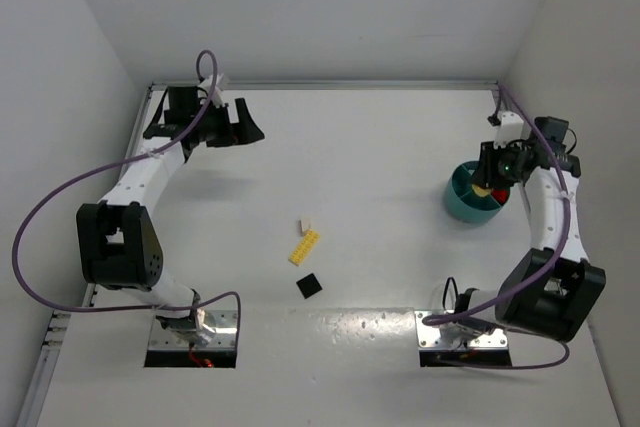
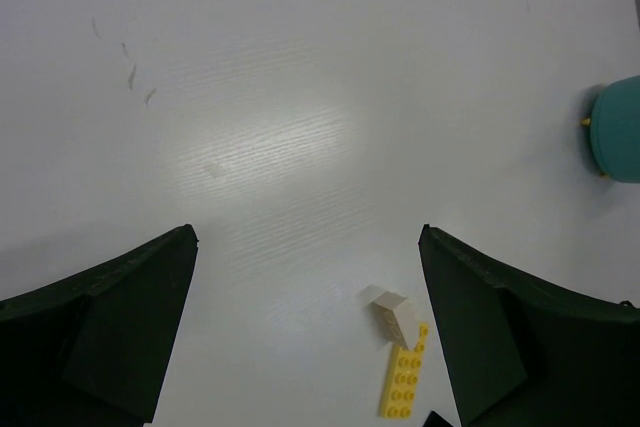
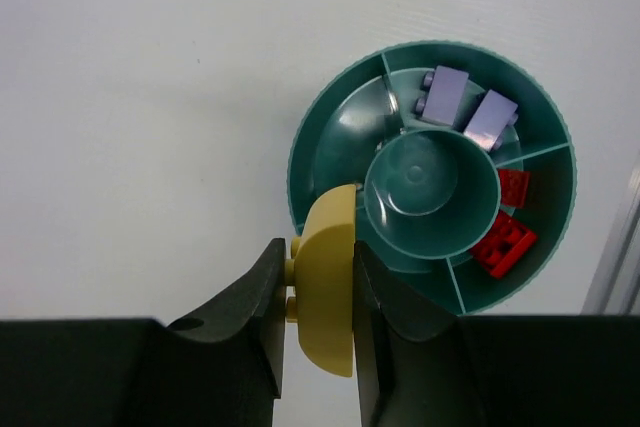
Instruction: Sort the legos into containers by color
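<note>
- We see the right jaws clenched on a pale yellow rounded brick point(image 3: 325, 292), which has studs showing on its left side. One finger point(image 3: 255, 307) presses each flank.
- In the right wrist view, that brick overlaps the near rim of the teal dish point(image 3: 340, 142), beside the central ring point(image 3: 425, 187).
- We count two pale purple bricks point(image 3: 445, 97) lying side by side in the dish's upper compartment.
- Two red bricks point(image 3: 503, 242) share the compartment to the right of the ring.
- From above, we find the dish point(image 1: 462, 205) near the right edge of the white tabletop point(image 1: 380, 147), with the right arm's head over it.
- The left jaws are released, spread wide with nothing between them. They sit at the far left corner, well apart from the loose bricks.
- Three pieces lie loose mid-tabletop. A small white brick point(image 1: 303, 223) is farthest from the arm bases.
- The long yellow plate point(image 1: 305, 247) is just beside the white brick.
- The flat black square point(image 1: 309, 286) is nearer the bases, apart from the plate.
- In the left wrist view, the white brick point(image 2: 395, 315) touches the upper end of the yellow plate point(image 2: 403, 382).
</note>
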`<state>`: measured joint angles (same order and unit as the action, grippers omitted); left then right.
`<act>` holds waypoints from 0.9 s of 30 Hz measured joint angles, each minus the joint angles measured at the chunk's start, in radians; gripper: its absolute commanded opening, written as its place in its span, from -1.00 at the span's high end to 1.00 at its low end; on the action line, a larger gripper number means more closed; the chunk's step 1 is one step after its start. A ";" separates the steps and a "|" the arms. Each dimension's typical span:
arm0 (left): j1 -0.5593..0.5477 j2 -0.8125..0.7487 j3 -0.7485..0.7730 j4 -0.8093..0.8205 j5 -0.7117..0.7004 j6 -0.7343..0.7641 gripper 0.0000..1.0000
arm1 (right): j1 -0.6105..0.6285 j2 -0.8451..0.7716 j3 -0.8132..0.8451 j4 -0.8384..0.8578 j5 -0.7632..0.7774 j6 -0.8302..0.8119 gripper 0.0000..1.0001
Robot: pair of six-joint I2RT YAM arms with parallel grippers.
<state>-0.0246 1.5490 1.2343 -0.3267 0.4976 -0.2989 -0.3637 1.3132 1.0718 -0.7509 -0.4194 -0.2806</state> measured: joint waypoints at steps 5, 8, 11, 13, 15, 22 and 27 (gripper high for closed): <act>0.000 0.003 0.003 -0.001 0.043 -0.002 -0.99 | -0.056 -0.018 -0.067 0.112 -0.093 0.046 1.00; 0.000 0.014 0.003 -0.001 0.090 -0.002 -0.99 | -0.072 -0.033 -0.098 0.147 -0.152 0.064 1.00; -0.002 0.026 -0.013 0.024 0.148 -0.022 -0.99 | -0.084 -0.035 -0.111 0.183 -0.230 0.115 1.00; -0.009 0.012 -0.071 0.105 0.183 -0.059 -0.99 | -0.084 -0.033 -0.111 0.211 -0.297 0.190 1.00; -0.035 -0.037 -0.172 0.197 0.180 -0.110 -0.99 | -0.070 -0.021 -0.111 0.263 -0.377 0.342 1.00; -0.380 -0.286 -0.275 0.323 -0.034 -0.082 -0.96 | 0.061 0.018 -0.238 0.648 -0.497 1.109 1.00; -0.652 -0.373 -0.312 0.435 -0.286 0.149 -0.82 | 0.159 0.054 -0.178 0.706 -0.464 1.400 1.00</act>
<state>-0.6769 1.1759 0.9222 0.1085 0.2115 -0.1497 -0.2047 1.3674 0.8940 -0.0444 -0.8837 1.1198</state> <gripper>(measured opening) 0.935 0.274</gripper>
